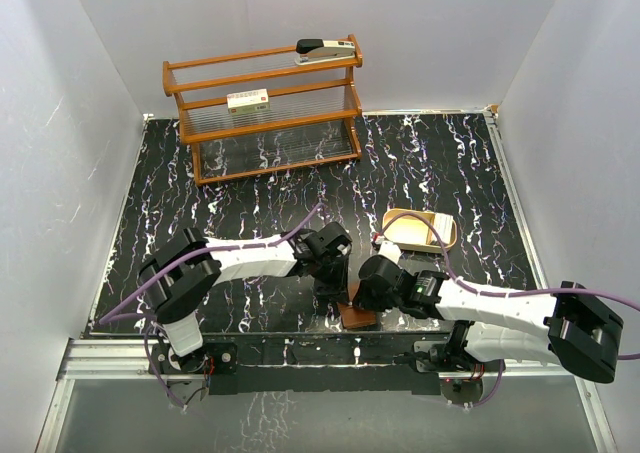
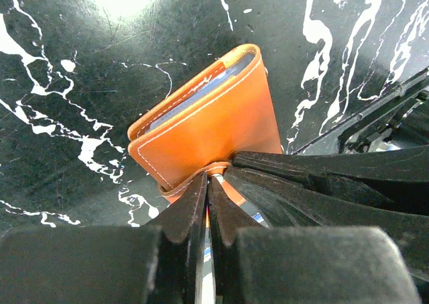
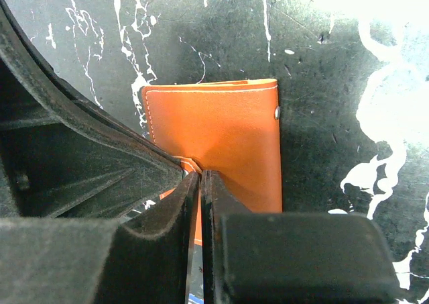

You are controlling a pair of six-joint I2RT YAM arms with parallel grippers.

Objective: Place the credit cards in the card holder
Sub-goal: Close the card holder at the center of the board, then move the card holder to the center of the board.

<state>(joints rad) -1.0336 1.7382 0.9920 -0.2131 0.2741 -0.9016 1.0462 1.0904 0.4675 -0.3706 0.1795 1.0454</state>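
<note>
The card holder [image 2: 214, 126], a brown leather wallet, lies folded shut on the black marbled table near the front edge [image 1: 358, 317]. A pale blue card edge [image 2: 200, 93] shows inside its fold. Another pale card with blue print [image 2: 253, 214] peeks out under the fingers. My left gripper [image 2: 208, 178] is shut on the wallet's near edge at the small tab. My right gripper [image 3: 200, 176] comes from the other side and pinches the same near edge [image 3: 221, 143], tips almost touching the left fingers [image 3: 100, 153]. In the top view the two grippers [image 1: 332, 271] [image 1: 372, 291] meet over the wallet.
A shallow tan tray [image 1: 420, 231] sits just behind the right gripper. A wooden rack [image 1: 262, 108] stands at the back with a stapler [image 1: 325, 49] on top and a white red-labelled box [image 1: 248, 100] on a shelf. White walls close in on both sides.
</note>
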